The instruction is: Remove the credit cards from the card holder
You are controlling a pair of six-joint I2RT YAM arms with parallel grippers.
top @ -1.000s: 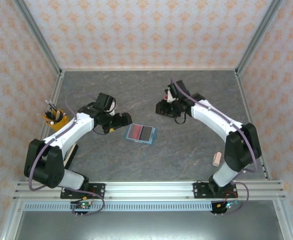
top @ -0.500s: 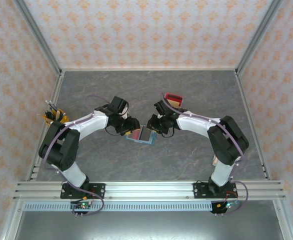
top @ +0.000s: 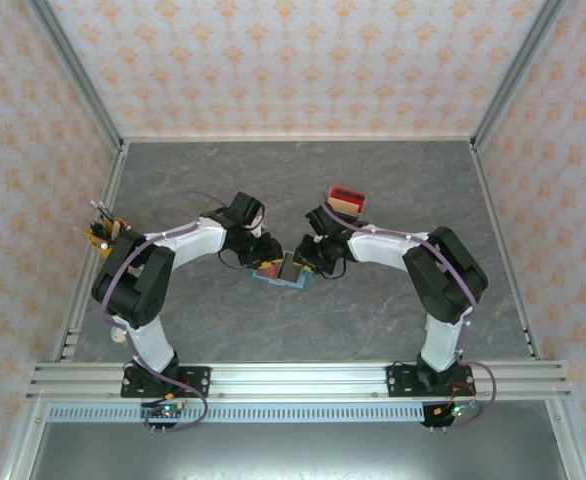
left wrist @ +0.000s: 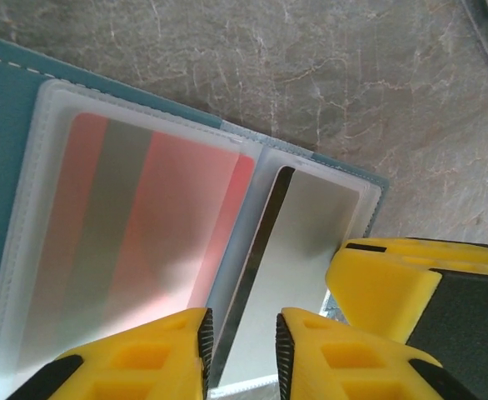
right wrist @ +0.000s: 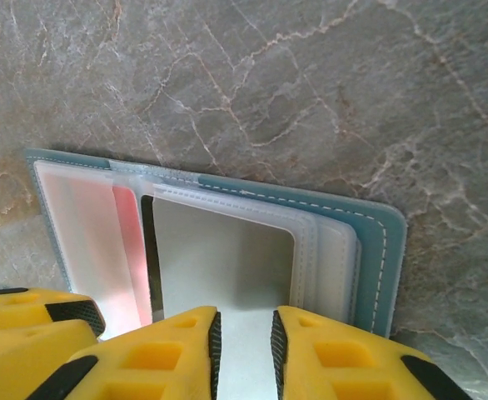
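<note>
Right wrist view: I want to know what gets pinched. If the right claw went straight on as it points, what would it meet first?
Probably the clear sleeve leaf of the card holder, already between the right claw fingers; depth is unclear.

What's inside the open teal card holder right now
The teal card holder holds a red card with a grey stripe in a clear sleeve. Glare hides what the neighbouring sleeve contains.

No text, label, brand, number or sign could be read anywhere. The red card (left wrist: 156, 225) in the card holder (right wrist: 377, 250) showed only plain pale stripes, and the walls carried a wordless orange pattern.
</note>
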